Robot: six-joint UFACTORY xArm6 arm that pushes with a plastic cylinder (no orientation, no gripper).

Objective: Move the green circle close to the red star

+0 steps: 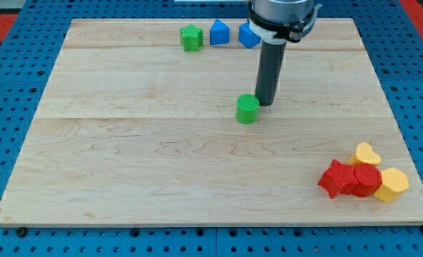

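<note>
The green circle (pixel 247 109) sits near the middle of the wooden board. My tip (pixel 266 104) rests just to its right and slightly above in the view, touching or almost touching it. The red star (pixel 337 178) lies at the view's bottom right, packed against a red block (pixel 367 179). The rod rises from the tip to the arm at the view's top.
A yellow heart-shaped block (pixel 366 153) and a yellow block (pixel 391 185) adjoin the red pair. A green star-like block (pixel 191 37), a blue house-shaped block (pixel 219 33) and another blue block (pixel 249 36) line the top edge of the board (pixel 126 143).
</note>
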